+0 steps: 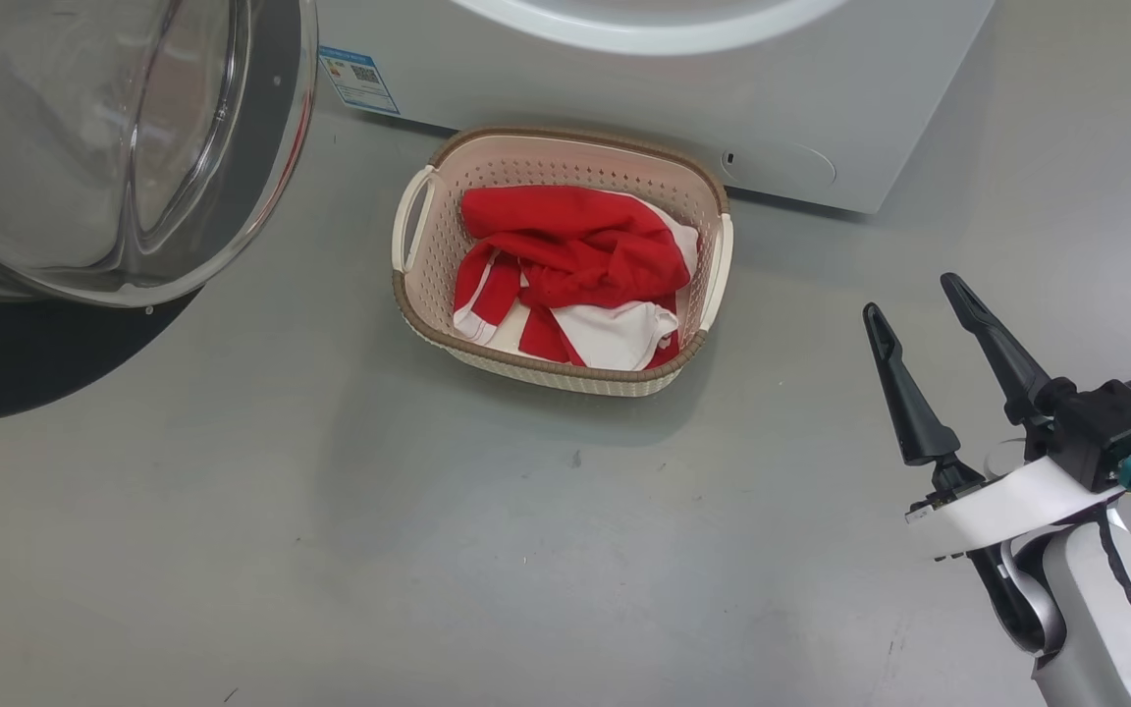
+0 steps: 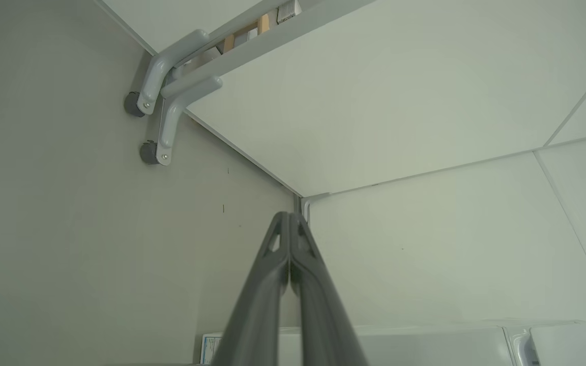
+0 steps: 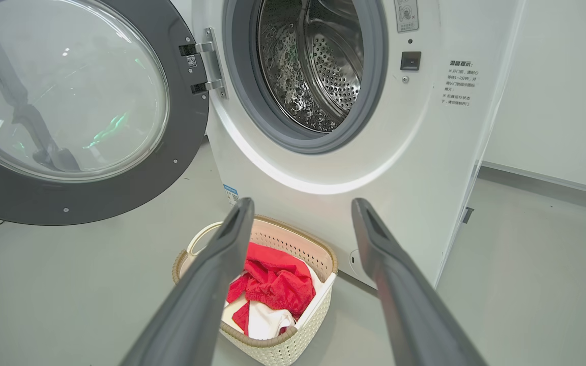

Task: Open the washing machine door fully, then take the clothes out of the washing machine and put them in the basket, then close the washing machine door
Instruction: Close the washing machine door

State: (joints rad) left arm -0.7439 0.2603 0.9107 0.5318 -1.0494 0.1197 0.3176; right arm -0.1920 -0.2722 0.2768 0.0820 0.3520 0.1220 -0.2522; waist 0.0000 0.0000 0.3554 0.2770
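The washing machine door (image 1: 134,147) hangs open at the upper left, its black rim (image 3: 186,127) swung out on the hinge. In the white washing machine (image 3: 425,152) the steel drum (image 3: 318,66) shows no fabric. On the floor right in front of the machine stands the cream basket (image 1: 546,368), with the red and white clothes (image 1: 575,255) piled inside. My right gripper (image 1: 911,297) hovers open and holds nothing, to the right of the basket and nearer to me. Its fingers frame the basket (image 3: 272,345) and clothes (image 3: 277,287). My left gripper (image 2: 289,216) is shut on nothing and points at pale panels.
Bare grey floor (image 1: 428,550) spreads around the basket. A blue label (image 1: 359,79) marks the machine's lower front corner. Two grey caster legs (image 2: 155,91) stand beside the panels in the left wrist view. A white wall (image 3: 552,101) runs right of the machine.
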